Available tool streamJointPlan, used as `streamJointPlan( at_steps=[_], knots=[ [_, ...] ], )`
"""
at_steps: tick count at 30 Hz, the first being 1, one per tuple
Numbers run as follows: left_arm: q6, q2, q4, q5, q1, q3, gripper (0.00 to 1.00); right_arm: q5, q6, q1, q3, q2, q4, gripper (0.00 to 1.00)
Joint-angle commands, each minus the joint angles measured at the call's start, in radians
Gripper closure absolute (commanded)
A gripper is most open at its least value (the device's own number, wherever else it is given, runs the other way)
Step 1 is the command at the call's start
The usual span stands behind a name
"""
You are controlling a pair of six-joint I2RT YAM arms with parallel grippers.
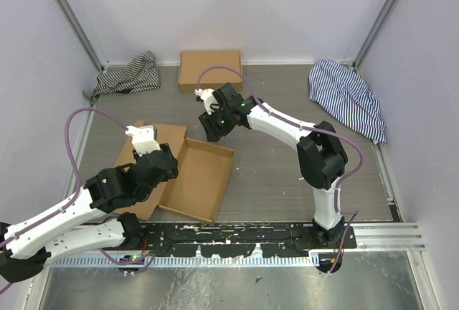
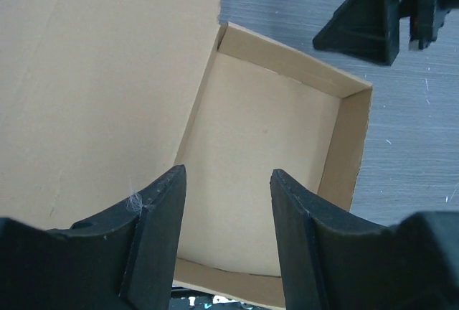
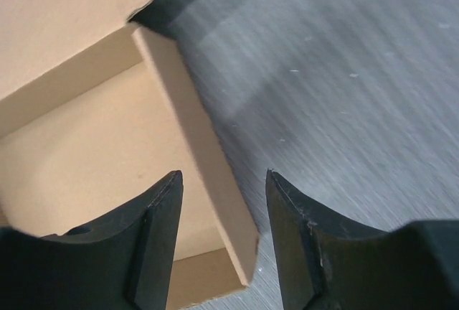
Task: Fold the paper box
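Top external view: plain brown die-cut cardboard paper box (image 1: 197, 181) on grey table (image 1: 287, 174) by the left arm, tray walls raised, lid panel lying flat to its left.
Left gripper (image 2: 226, 177) parted and empty above the tray floor; right gripper (image 3: 222, 177) also parted, gripping nothing, over the tray's far corner wall. Probably lid closing next: steady that wall from outside, catch the lid's free edge, swing slowly over the hinge, guide the lid's flaps inside the walls.

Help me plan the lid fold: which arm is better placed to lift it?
Left, probably: the left gripper hovers open over the paper box beside its flat lid, while the right gripper is open above the far wall, off the lid.
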Motion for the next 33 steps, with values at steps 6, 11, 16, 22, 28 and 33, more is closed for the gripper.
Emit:
streamJointPlan(
  at_steps=[6,11,16,22,28,33],
  knots=[
    [-0.021,-0.015,-0.008,-0.051,0.002,-0.034,0.42,-0.192,-0.090,0.030,0.037,0.015,-0.003,0.46],
    [-0.019,0.021,-0.008,-0.043,0.001,-0.020,0.42,-0.089,-0.044,0.041,0.037,0.060,0.018,0.50],
    [-0.019,0.022,-0.014,-0.041,0.002,-0.014,0.42,-0.003,0.012,0.042,0.014,0.090,0.071,0.52],
    [-0.026,0.022,-0.011,-0.038,0.003,-0.016,0.42,0.044,0.067,0.040,-0.013,0.114,0.088,0.65],
    [-0.019,0.067,0.011,-0.034,0.003,0.000,0.42,0.129,0.206,0.005,-0.145,0.016,0.110,0.90],
    [0.007,0.127,0.046,-0.056,0.004,0.045,0.39,0.229,0.354,-0.002,-0.394,-0.178,0.128,0.95]
  ],
)
